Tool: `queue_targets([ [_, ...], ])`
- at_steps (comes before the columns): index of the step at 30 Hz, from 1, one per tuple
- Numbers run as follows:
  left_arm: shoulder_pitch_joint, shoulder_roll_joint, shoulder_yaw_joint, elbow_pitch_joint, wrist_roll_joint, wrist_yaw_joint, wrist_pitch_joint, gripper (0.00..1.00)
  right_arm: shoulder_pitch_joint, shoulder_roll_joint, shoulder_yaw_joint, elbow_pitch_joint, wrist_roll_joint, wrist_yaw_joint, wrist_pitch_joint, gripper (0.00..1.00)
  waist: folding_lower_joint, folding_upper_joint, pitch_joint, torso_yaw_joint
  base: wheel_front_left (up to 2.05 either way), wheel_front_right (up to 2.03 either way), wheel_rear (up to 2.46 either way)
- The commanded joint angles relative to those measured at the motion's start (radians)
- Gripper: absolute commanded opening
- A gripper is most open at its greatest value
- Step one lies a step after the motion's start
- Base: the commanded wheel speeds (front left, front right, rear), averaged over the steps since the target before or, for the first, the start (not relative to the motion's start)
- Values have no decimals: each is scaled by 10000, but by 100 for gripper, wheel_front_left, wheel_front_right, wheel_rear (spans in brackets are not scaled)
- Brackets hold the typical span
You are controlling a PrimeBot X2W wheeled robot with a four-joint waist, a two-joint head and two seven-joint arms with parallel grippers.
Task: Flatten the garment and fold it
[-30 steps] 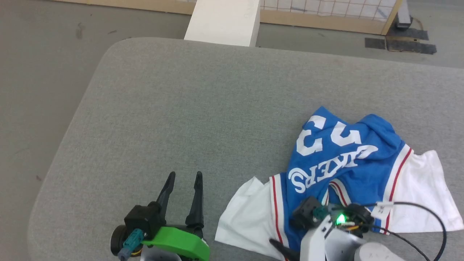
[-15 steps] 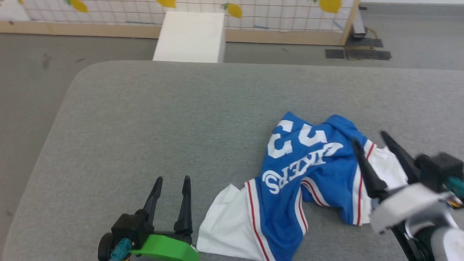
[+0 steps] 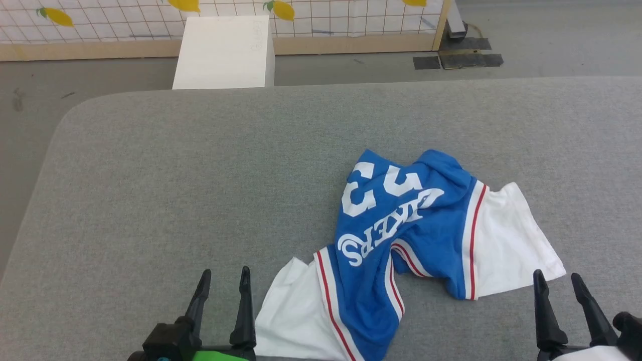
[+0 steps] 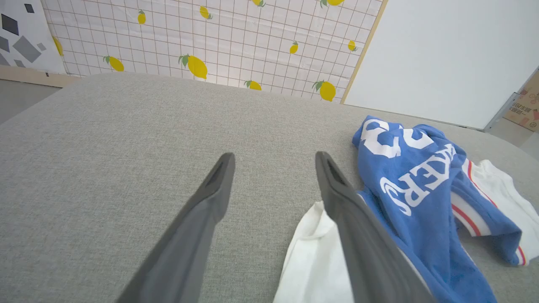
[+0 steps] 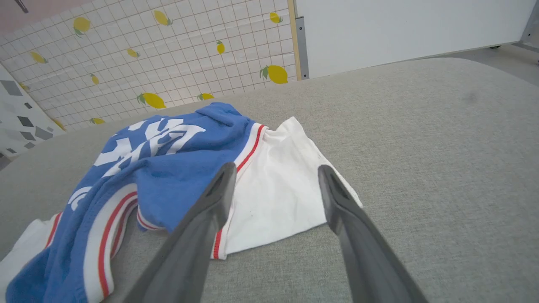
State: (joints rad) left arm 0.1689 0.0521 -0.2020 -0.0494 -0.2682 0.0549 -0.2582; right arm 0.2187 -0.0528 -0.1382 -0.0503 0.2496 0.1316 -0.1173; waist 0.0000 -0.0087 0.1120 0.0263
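Garment (image 3: pixel 401 235) btwn left gripper (image 3: pixel 225 272), right gripper (image 3: pixel 556 275)

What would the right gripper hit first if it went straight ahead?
The garment: its white sleeve lies just ahead of the right gripper, framed by its open fingers. How high the gripper is above the cloth is unclear.

I take this for a staged test room in a robotics lab, not a home. My bench is a wide grey fabric-covered table with rounded corners (image 3: pixel 200 175) on a bare grey floor (image 3: pixel 30 110). Past its far edge stands a wood-framed partition papered with white grid tiles and yellow lemons (image 3: pixel 326 15), with a plain white box (image 3: pixel 223 50) before it. Black tape patches (image 3: pixel 426 62) mark the floor far right, near a blank white wall panel (image 4: pixel 442 54).
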Motion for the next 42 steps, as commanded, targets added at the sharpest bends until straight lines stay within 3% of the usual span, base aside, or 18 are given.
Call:
queue_targets([
  [1, 146, -18, 46, -28, 62, 74, -36, 100, 43, 21, 34, 57, 74, -9, -145, 100, 0, 87, -2, -11, 0, 0, 0],
  [7, -303, 144, -19, 431, 462, -79, 13, 100, -243, 24, -35, 78, -10, -9, -246, 100, 0, 87, 3, 66, 0, 0, 0],
  [10, -770, 328, -95, 543, 559, -153, 520, 100, -314, 24, -31, 24, -37, -9, -224, 100, 0, 87, 93, 129, 0, 0, 0],
  [19, -1975, 1058, -881, 1198, 384, -1083, 4148, 100, -508, 25, 263, 51, 100, -9, -182, 100, 0, 87, 524, 132, 0, 0, 0],
  [28, -2315, 1352, -1348, 1168, 34, -1430, 5908, 100, -700, 25, 315, 226, 235, -9, -218, 100, 0, 87, 905, -67, 0, 0, 0],
  [37, -2342, 1383, -2167, 2036, -711, -1655, 8529, 100, -942, 26, 440, 429, 336, -9, -289, 100, 0, 87, 1245, -320, 0, 0, 0],
  [38, -2371, 1404, -2305, 2145, -770, -1689, 8720, 70, -960, 26, 440, 445, 337, -9, -291, 100, 0, 87, 1260, -342, 0, 0, 0],
  [39, -2434, 1450, -2479, 2271, -795, -1726, 8830, 15, -984, 26, 446, 471, 338, -9, -295, 100, 0, 87, 1269, -370, 0, 0, 0],
  [40, -2482, 1474, -2576, 2381, -815, -1746, 8839, 0, -1003, 26, 454, 495, 338, -9, -298, 100, 0, 87, 1270, -393, 0, 0, 0],
  [42, -2614, 1526, -2736, 2568, -760, -1773, 8619, 0, -1041, 26, 466, 551, 346, -9, -312, 100, 0, 87, 1253, -443, 0, 0, 0],
])
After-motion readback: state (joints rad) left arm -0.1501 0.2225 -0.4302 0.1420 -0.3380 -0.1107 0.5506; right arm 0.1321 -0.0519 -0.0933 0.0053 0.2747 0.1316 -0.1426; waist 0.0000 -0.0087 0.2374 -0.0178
